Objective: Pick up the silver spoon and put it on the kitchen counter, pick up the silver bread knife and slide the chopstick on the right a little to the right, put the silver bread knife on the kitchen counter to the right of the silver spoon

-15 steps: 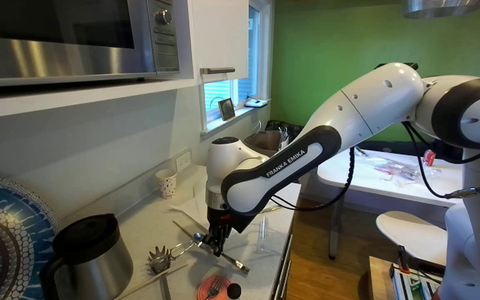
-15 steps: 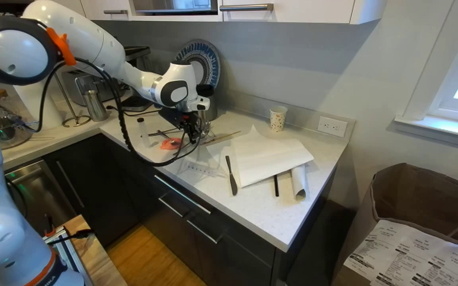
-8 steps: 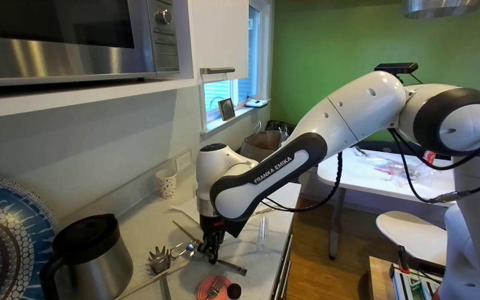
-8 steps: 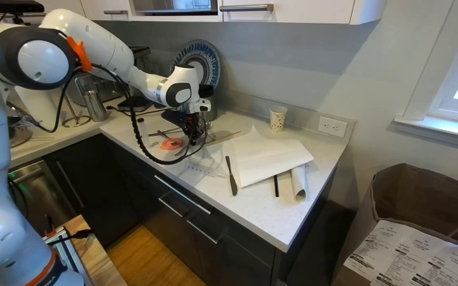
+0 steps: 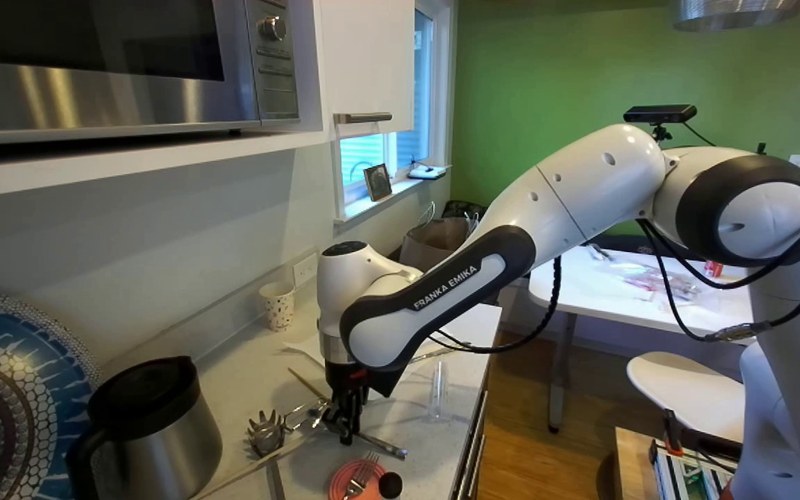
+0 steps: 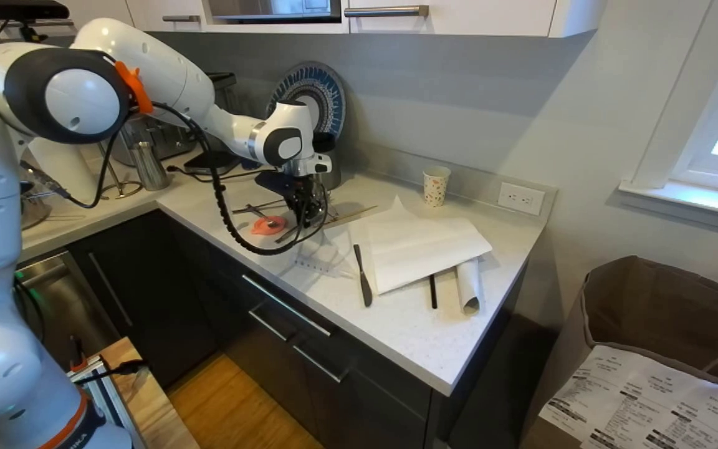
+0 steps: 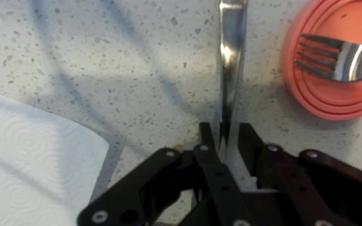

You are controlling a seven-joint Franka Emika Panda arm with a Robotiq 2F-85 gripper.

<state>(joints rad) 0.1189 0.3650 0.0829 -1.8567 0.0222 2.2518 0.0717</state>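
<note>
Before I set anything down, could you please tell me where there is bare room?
The kitchen counter is bare between the white roll and the front corner, and narrowly between the paper towel and the outlet. It is crowded around the gripper: silver spoon, pink disc with a fork.

Jaws and silver spoon lower than before

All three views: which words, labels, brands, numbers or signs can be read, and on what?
"FRANKA EMIKA": on the robot arm.
Paper on the brown bag: printed text, too small and blurred to read.
Robot base: lettering cut off at the picture's edge, not fully readable.
Red can, clear item, microwave panel: any marks too small to read.
Wrist view: none.
</note>
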